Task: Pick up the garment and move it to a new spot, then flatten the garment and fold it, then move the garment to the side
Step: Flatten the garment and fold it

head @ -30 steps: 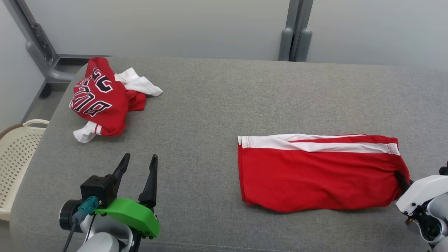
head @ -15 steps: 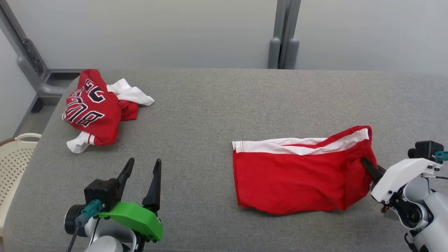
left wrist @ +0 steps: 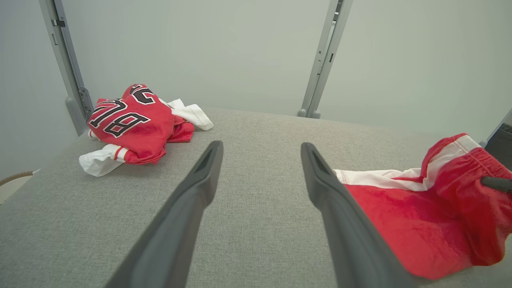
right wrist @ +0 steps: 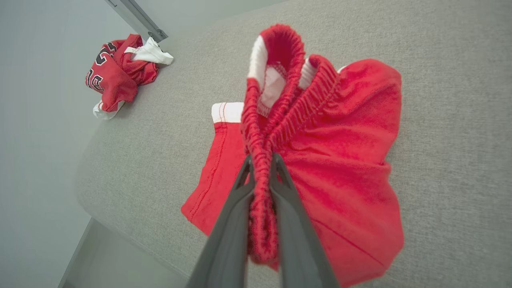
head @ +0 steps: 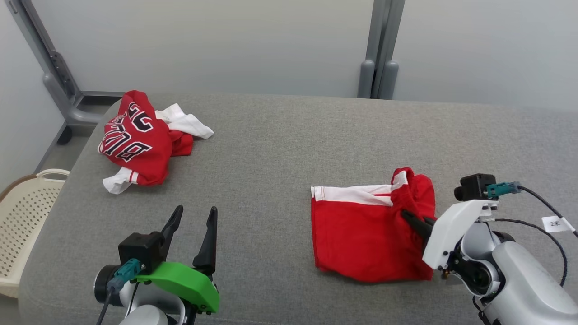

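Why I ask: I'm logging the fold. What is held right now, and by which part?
The right gripper is shut on the red shorts, pinching their elastic waistband. The left gripper is open, holding nothing.

Basket (head: 22, 216) cut off by left edge, head view. Jersey (head: 135, 144) lettering partly folded under, partly readable. Shorts (left wrist: 432, 216) run past right edge, left wrist view.

"BUL" on red jersey (head: 143, 151) (upside down)

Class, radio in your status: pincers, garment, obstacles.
Right pincer shut on red white-striped fabric shorts. Left pincer open, empty. Crumpled red lettered jersey lies apart.
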You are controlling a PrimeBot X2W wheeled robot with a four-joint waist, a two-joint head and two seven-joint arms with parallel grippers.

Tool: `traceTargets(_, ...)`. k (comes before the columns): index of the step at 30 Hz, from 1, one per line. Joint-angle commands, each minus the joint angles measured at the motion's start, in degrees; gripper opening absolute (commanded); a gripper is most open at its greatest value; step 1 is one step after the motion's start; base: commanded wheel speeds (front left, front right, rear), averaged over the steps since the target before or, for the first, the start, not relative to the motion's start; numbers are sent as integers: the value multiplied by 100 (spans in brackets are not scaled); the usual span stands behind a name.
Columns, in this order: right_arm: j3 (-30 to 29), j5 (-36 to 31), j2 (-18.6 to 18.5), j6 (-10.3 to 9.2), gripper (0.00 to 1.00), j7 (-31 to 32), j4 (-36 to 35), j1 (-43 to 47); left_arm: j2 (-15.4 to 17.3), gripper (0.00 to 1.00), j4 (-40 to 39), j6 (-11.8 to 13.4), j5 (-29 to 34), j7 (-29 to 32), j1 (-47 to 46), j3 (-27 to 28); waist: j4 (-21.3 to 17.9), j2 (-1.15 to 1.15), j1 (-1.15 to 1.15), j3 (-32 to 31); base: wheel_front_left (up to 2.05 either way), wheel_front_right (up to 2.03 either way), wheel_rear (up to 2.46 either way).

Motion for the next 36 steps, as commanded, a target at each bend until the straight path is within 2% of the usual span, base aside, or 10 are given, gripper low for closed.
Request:
traceTargets(1, 23, -110, 72, 0, 0, 60, 34, -81, -26, 100, 28, -19, -8, -17, -69, -8, 89, 0, 0, -21, 0, 0, 0)
traceTargets(9, 142, -674, 558, 0, 0, 271, 557, -340, -180, 100, 123, -104, 56, -29, -261, -117, 387, 0, 0, 41, 0, 0, 0)
traceTargets(18, 107, -1123, 922, 0, 0, 201, 1422, -714, -320, 100, 242, -167, 84, -73, -391, -180, 612, 0, 0, 165, 0, 0, 0)
traceTargets(24, 326, -1459, 1059, 0, 0, 72, 1919, -930, -370, 100, 316, -193, 83, -99, -438, -189, 649, 0, 0, 192, 0, 0, 0)
traceTargets(26, 395, -1531, 1107, 0, 31, 5, 2063, -993, -375, 100, 337, -197, 80, -109, -458, -190, 652, 0, 0, 195, 0, 0, 0)
traceTargets(27, 450, -1569, 1126, 0, 43, -25, 2121, -1030, -377, 100, 344, -201, 79, -112, -465, -194, 652, 0, 0, 195, 0, 0, 0)
traceTargets(28, 492, -1602, 1144, 0, 62, -65, 2172, -1059, -381, 100, 351, -207, 76, -110, -470, -197, 651, 0, 0, 194, 0, 0, 0)
traceTargets(29, 524, -1623, 1168, 0, 96, -98, 2231, -1086, -383, 100, 360, -208, 71, -112, -476, -199, 649, 0, 0, 192, 0, 0, 0)
traceTargets(31, 566, -1629, 1195, 0, 100, -112, 2278, -1112, -383, 100, 367, -210, 66, -113, -475, -200, 647, 0, 0, 188, 0, 0, 0)
traceTargets(36, 844, -1647, 1273, 0, 100, -229, 2299, -1285, -380, 100, 396, -208, 35, -118, -459, -195, 600, 0, 0, 158, 0, 0, 0)
